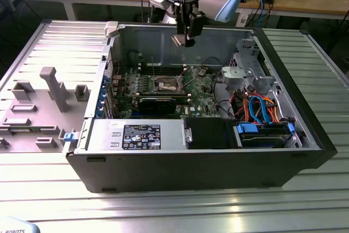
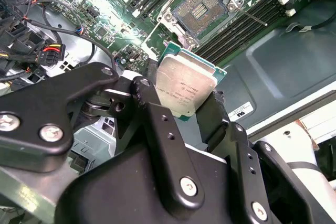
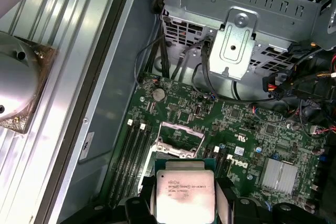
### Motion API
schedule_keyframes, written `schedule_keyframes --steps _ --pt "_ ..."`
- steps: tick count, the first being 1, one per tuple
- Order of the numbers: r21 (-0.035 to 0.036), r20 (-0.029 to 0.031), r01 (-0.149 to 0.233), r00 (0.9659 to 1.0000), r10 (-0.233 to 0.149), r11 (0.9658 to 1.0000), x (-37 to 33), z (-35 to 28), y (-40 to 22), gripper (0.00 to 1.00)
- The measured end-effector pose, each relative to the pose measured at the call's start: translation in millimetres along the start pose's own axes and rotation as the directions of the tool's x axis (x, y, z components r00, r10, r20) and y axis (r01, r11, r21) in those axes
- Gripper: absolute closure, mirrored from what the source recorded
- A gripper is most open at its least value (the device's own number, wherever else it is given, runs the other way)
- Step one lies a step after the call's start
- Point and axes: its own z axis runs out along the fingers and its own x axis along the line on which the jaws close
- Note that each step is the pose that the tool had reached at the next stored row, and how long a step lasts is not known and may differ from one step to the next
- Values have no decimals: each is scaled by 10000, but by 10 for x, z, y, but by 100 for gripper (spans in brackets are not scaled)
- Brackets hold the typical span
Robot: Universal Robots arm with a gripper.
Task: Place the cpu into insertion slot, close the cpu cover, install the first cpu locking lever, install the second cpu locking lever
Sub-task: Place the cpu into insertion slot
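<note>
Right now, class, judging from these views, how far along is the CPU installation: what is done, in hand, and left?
Done: the cpu is picked up. In hand: the end effector grips it by its edges, above the open computer case. Left: the insertion slot is empty, contacts bare, so seating, covering and locking are not yet done.

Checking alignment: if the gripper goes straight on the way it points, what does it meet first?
Probably the insertion slot or the green board beside it; the gripper holds the cpu above them, nothing between, but depth is unclear.
</note>
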Motion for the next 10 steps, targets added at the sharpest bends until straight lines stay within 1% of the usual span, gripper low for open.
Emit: schedule_keyframes --steps 1,2,3,5,6,7,9,10 --pt "0 1 -10 10000 10 10000 0 0 0 46" --pt "-17 63 -729 9973 729 9973 0 4 0 46" --pt "-29 102 -1178 9930 1178 9930 0 5 0 46" --pt "-40 129 -1500 9886 1500 9887 0 7 -1 46" --pt "-46 146 -1690 9855 1691 9856 0 7 0 46" --pt "-49 153 -1774 9840 1774 9841 0 8 0 46" --pt "-65 190 -2207 9751 2208 9753 0 10 -1 46" --pt "-69 199 -2324 9724 2325 9726 0 9 -1 46"
